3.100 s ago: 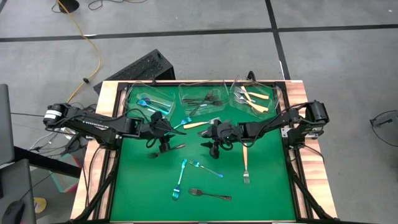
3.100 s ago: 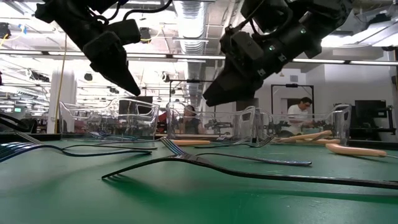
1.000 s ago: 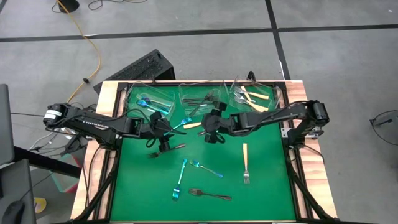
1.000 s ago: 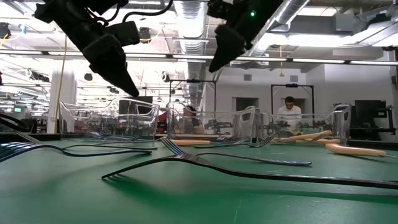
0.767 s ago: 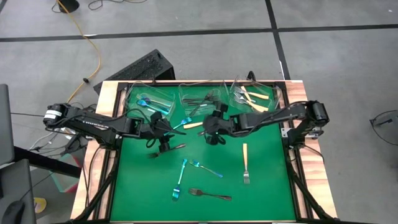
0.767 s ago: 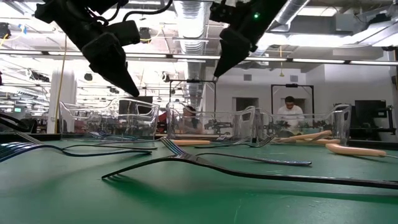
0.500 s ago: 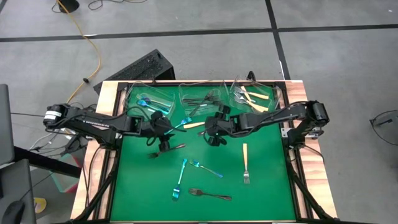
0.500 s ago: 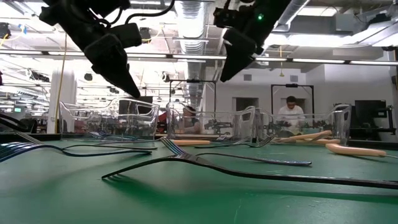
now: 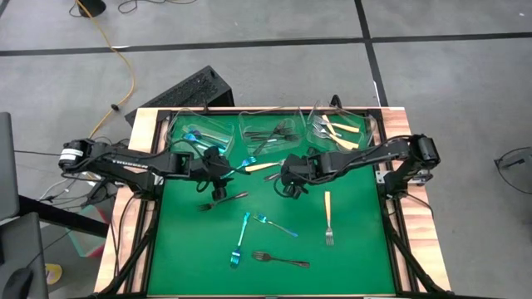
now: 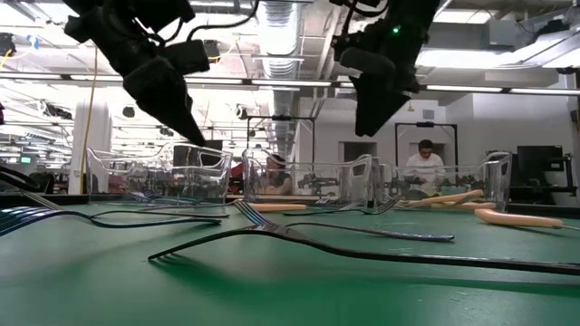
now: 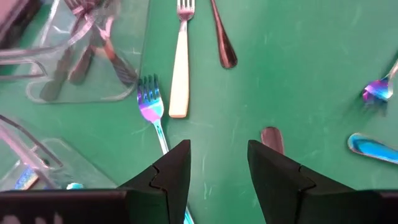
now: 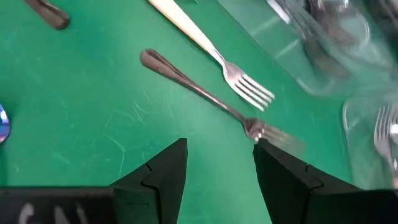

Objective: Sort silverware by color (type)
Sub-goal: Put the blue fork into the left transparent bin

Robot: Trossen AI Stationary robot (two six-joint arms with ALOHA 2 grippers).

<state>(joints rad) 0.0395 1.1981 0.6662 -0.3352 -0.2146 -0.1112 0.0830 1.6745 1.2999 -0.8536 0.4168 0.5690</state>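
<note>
Silverware lies on the green mat. A dark fork and a cream-handled fork lie just ahead of my right gripper, which hangs open above the mat near the middle tub. My left gripper hovers open over bare mat. An iridescent fork, a cream fork and a dark handle end lie around it. Teal, blue, dark and cream forks lie nearer the front.
Three clear tubs stand along the far edge: the left holds blue forks, the middle dark ones, the right cream ones. Another dark fork lies below the left gripper. People show in the room beyond the table.
My right gripper has rolled about its own axis and tipped to point more steeply down. It has also drifted a little toward the table's far edge and risen slightly. Its fingers stay open. The forks have not moved.
</note>
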